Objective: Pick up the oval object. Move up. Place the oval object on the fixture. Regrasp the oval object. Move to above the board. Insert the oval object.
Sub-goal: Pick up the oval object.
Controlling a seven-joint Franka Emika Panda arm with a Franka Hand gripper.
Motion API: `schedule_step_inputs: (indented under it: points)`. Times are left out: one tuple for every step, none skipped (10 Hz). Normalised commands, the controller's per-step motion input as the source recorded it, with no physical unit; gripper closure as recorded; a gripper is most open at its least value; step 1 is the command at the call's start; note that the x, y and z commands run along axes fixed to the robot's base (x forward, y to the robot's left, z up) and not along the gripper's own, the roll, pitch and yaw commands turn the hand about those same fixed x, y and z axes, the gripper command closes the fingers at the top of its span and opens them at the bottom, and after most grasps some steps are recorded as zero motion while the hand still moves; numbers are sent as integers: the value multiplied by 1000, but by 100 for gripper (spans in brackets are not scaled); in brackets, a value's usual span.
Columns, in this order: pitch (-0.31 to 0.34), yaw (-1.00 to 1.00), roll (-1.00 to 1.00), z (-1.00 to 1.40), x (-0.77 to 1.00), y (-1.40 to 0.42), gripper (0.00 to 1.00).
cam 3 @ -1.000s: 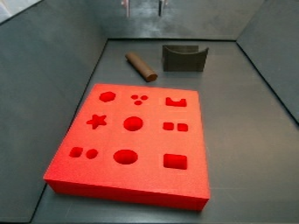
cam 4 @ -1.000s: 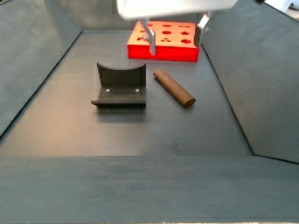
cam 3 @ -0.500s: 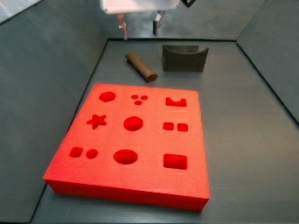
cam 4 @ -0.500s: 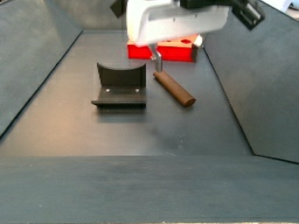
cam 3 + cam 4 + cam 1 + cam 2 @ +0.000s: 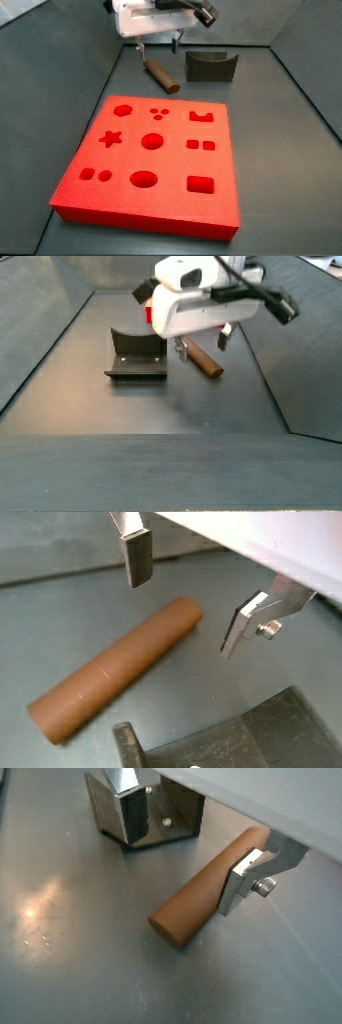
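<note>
While the gripper [image 5: 187,602] hovers spread wide, holding nothing | oval object [image 5: 120,670] lies flat just below, fingers straddling its long axis | fixture [image 5: 138,353] nearby

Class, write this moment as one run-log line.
phase: pre-grasp | gripper: open, straddling oval object | oval object: flat on floor | fixture: empty

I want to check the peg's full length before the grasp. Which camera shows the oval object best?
A wrist view: the oval object lies whole on the floor, end to end, below the open gripper. The other wrist view hides one end behind a finger; both side views show it small, partly covered.
</note>
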Motion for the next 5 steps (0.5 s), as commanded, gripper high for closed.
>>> schedule_step_inputs:
  points:
    - [-127,-14,170,-614,0,0,0]
    - [-107,-26,163,-554,0,-66,0]
    - [3,0,6,0,0,0,0]
    - [0,0,10,-60,-54,0,0]
    - [-14,-6,0,-140,-157,9,0]
